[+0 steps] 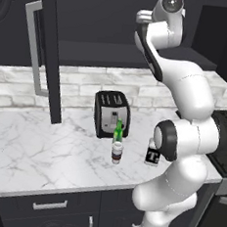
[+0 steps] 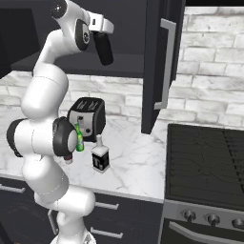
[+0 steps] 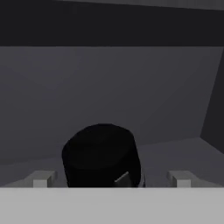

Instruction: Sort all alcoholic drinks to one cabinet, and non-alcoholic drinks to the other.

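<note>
Marble-veined white counter (image 1: 43,148) runs under dark wall cabinets (image 1: 95,15) in the left base view; a boxy black-and-silver toaster (image 1: 111,114) stands there, with the slim green glass beer bottle (image 1: 117,130) and the small banded paper coffee cup (image 1: 116,152) just before it, and the squat bottle (image 1: 152,153) beside the arm.

From the right base view, an open flat cabinet door (image 2: 159,62) with a silver bar handle hangs over the counter.

Inside the cabinet, the hand view shows the black cylindrical flask (image 3: 102,155) upright between the wide-spread fingertips (image 3: 41,179) of the gripper (image 3: 109,180), untouched.
</note>
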Tool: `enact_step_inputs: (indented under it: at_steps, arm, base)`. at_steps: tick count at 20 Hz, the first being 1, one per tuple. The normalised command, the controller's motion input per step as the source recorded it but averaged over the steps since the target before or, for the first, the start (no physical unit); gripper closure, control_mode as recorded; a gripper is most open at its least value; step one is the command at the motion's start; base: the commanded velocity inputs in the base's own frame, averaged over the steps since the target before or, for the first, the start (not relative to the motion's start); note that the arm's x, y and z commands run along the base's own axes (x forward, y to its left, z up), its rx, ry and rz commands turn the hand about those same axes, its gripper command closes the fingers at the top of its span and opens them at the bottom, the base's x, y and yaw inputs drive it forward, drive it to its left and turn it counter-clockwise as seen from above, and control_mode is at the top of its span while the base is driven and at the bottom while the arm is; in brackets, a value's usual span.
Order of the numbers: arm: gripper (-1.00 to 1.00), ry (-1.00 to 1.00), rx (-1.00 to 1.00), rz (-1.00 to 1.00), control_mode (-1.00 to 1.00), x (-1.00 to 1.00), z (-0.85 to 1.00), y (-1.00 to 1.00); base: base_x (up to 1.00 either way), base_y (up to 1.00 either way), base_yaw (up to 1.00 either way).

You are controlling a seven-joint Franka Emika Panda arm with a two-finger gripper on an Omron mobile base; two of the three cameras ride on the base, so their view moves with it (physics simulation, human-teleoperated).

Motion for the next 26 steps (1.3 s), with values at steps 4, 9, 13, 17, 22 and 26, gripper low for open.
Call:
enact_step_inputs:
  at_steps: [4,9,13,17,22,26]
  arm:
    - [-1.00,-0.07,0.00,0.00,-1.00,0.00,0.00,-0.05]
    - [-1.00,-0.05,0.00,0.00,-1.00,0.00,0.00,-0.06]
    - [-1.00,-0.03,0.00,0.00,-1.00,0.00,0.00,-0.02]
    - [-1.00,-0.02,0.00,0.00,-1.00,0.00,0.00,0.00]
    - [-1.00,-0.02,0.00,0.00,-1.00,-0.16,0.00,0.00]
    - [-1.00,0.00,0.00,0.00,-1.00,-0.53,0.00,0.00]
  base:
    - [0.00,0.00,0.00]
    - [0.00,0.00,0.00]
    - [0.00,0.00,0.00]
    - [0.00,0.00,0.00]
    - [0.00,0.00,0.00]
    - [0.00,0.00,0.00]
